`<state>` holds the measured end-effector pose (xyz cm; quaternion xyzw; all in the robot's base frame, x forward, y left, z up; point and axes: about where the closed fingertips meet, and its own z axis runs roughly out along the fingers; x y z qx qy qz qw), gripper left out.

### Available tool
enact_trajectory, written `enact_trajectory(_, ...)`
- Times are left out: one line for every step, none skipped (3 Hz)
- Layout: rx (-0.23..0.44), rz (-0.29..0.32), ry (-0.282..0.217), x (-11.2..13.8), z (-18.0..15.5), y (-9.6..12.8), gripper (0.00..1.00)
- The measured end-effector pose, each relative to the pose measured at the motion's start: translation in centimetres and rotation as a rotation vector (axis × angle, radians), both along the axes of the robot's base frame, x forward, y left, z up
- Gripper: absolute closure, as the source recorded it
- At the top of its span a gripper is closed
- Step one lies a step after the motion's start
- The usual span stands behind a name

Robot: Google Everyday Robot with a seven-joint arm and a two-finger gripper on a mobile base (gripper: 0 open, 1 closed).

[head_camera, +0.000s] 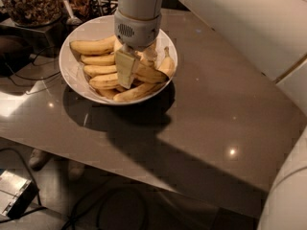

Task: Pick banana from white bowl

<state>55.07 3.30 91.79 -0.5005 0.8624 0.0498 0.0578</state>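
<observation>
Surface (pixel 206 109): grey, carrying the white bowl (pixel 91 28) at its far left.
White bowl: heaped with bananas.
Claw (pixel 134 70): low over the bowl's middle; I cannot tell how wide it is or whether it has hold of anything.
Banana (pixel 152 74): thick, right of the bowl's centre, partly under the claw.
Technique: probably grip mid-body, squeeze gently and lift straight up, so its neighbours are not dragged out.

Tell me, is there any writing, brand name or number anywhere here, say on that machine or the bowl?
None that can be read. The gripper, down in the white bowl, carries only a small slotted grille above it, no lettering. The bowl and the jar show no labels.
</observation>
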Motion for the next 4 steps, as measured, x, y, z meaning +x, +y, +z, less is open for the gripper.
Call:
enact_trajectory(0.0,0.0,0.0,0.1,0.4,-0.1,0.73)
enact_trajectory(0.0,0.0,0.0,0.1,0.4,-0.1,0.95)
enact_trajectory(0.063,0.051,-0.03,-0.1,1.6,0.0,1.0)
enact_trajectory(0.195,0.17,-0.108,-2.4,5.7,-1.1,1.0)
